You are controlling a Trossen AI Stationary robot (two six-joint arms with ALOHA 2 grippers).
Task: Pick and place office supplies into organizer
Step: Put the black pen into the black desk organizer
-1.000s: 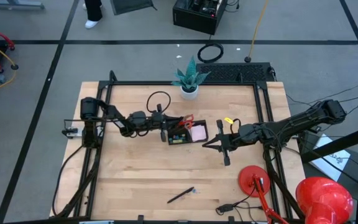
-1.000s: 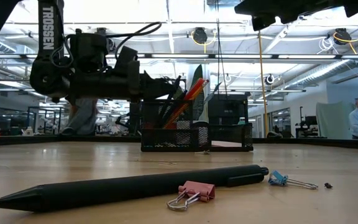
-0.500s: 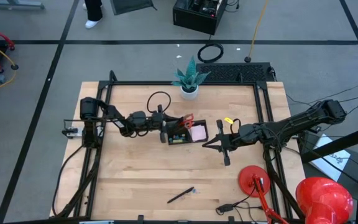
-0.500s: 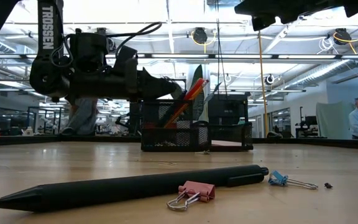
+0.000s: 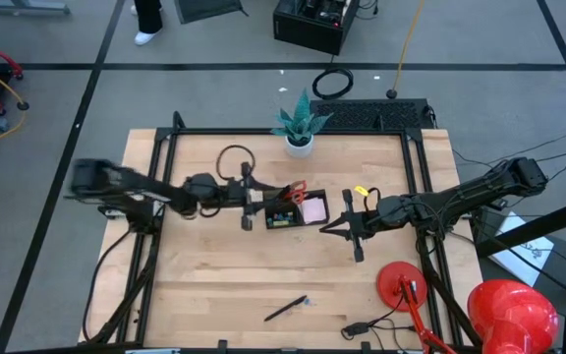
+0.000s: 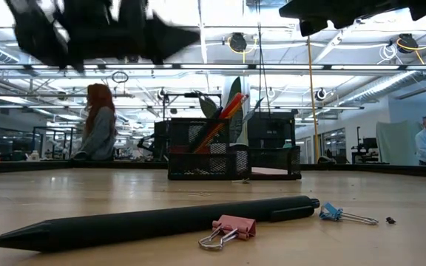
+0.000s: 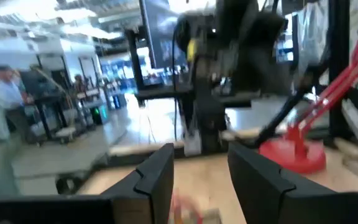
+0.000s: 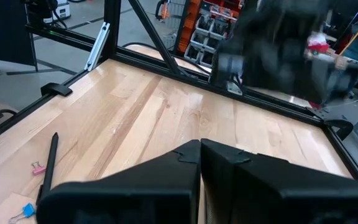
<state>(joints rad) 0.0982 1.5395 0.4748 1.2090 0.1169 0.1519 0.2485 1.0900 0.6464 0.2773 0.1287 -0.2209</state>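
My left fingers (image 7: 194, 177) rise spread high above the organizer (image 5: 285, 210); my right fingers (image 8: 201, 163), pressed together, hover over the desk (image 5: 214, 275).

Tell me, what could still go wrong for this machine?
The left claw, open and empty, is rising well above the organizer but might knock it or the red scissors if it comes back down. The black pen and its small clips lie far off near the table's front edge, perhaps hard to reach.

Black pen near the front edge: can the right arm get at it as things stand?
Probably yes. The black pen lies on bare table with only small clips beside it, nothing over it. The right gripper is shut, holds nothing and must open first.
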